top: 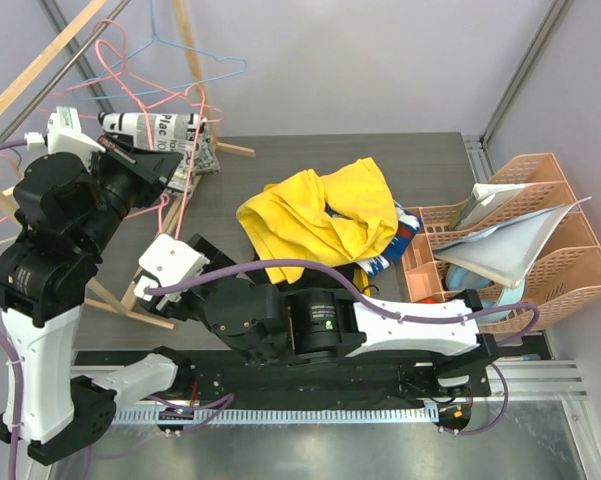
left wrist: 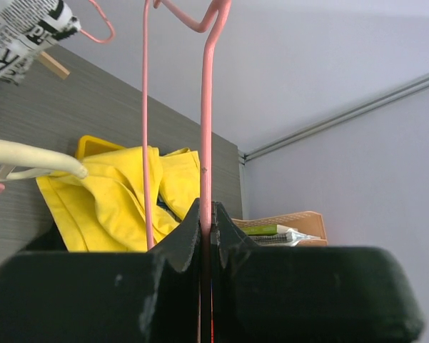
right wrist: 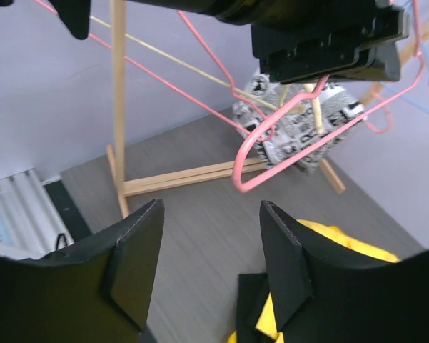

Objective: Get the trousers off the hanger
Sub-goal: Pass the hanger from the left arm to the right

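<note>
Looking down, top view: table [top: 280, 150] has bare room along its far edge and in front of the yellow heap. The left side is crowded by the wooden rack [top: 30, 72] and the right edge by the orange basket [top: 570, 270]. Left gripper [top: 170, 165] sits at the rack, beside a newsprint garment [top: 165, 130] draped there. The right arm lies across the near edge, and its fingers are hidden here. Trousers [top: 320, 215] lie crumpled mid-table, well apart from the rack. Their long axis runs roughly left to right. Waist and cuffs cannot be told apart, possibly folded under. The heap's right end overlaps a blue-patterned item [top: 400, 245] just beside the basket.

Left wrist view: jaws are pressed together on the pink hanger [left wrist: 206, 107], whose wire stands upright between them. A second pink strand runs parallel on the left. The trousers lie beyond on the table, with the basket corner behind them.

Right wrist view: right gripper [right wrist: 210, 207] has its jaws spread, with nothing between them. It hangs over bare tabletop and faces the rack. A rack upright stands left, the hanger ahead, and a yellow edge of the trousers shows lower right.
</note>
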Controlling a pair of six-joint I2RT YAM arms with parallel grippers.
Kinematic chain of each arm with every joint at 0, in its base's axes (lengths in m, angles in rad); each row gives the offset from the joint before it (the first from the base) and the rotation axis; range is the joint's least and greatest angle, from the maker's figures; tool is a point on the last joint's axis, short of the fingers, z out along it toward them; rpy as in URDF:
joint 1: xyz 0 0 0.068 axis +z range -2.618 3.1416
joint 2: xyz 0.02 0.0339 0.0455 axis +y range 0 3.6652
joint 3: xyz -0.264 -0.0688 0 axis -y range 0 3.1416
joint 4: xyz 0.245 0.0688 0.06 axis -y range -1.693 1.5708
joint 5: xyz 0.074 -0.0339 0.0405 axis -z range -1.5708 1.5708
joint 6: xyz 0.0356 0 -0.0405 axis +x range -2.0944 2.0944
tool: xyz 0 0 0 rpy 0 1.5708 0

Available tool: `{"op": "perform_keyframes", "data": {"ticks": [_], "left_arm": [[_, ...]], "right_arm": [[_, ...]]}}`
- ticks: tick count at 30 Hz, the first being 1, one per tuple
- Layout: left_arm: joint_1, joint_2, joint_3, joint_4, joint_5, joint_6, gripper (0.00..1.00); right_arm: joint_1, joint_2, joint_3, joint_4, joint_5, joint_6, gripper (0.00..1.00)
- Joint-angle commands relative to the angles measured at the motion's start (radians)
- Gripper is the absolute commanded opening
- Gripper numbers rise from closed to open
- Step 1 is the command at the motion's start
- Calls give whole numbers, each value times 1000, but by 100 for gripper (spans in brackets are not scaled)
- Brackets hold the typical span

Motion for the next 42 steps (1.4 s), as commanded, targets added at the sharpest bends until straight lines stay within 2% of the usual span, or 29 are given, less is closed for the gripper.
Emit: {"op": "perform_keyframes", "data": {"ticks": [1, 5, 10, 14, 18, 21, 22, 24, 25, 30, 32, 33, 35, 36, 39, 42], "left_arm": [[3, -16, 26, -1, -13, 2, 0], [3, -19, 24, -9, -7, -3, 0], [3, -19, 29, -18, 5, -15, 0], [3, -17, 36, -29, 10, -23, 0], [3, -16, 39, -29, 14, -32, 0], [3, -5, 55, -32, 25, -40, 0], [3, -6, 56, -34, 28, -47, 0], [3, -9, 55, -28, 39, -54, 0], [3, -11, 56, -28, 44, -58, 0], [3, -35, 9, 49, 125, -43, 0], [3, -54, -31, 98, 154, -48, 9], [3, -74, -74, 123, 180, -49, 23], [3, -89, -105, 173, 185, -54, 34], [3, -95, -120, 178, 185, -54, 43], [3, -108, -134, 189, 212, -41, 57], [3, -117, -140, 224, 264, -19, 60]], "right_arm": [[1, 12, 82, 170, 119, -142, 59], [1, 36, 94, 235, 198, -197, 53], [-23, 59, 104, 256, 182, -216, 49], [-53, 72, 119, 264, 166, -200, 40], [-74, 86, 124, 264, 134, -185, 38], [-93, 106, 142, 264, 130, -174, 31], [-97, 109, 151, 266, 120, -171, 21], [-108, 113, 157, 272, 123, -165, 11], [-111, 113, 159, 270, 136, -164, 1], [-113, 60, 104, 260, 133, -98, 1], [-114, 23, 62, 261, 104, -63, 1], [-114, -9, 29, 260, 96, -32, 1], [-116, -43, -7, 258, 79, -6, 1], [-116, -83, -40, 255, 71, 22, 1], [-122, -137, -103, 243, 70, 51, 1], [-135, -210, -175, 229, 47, 77, 1]]}}
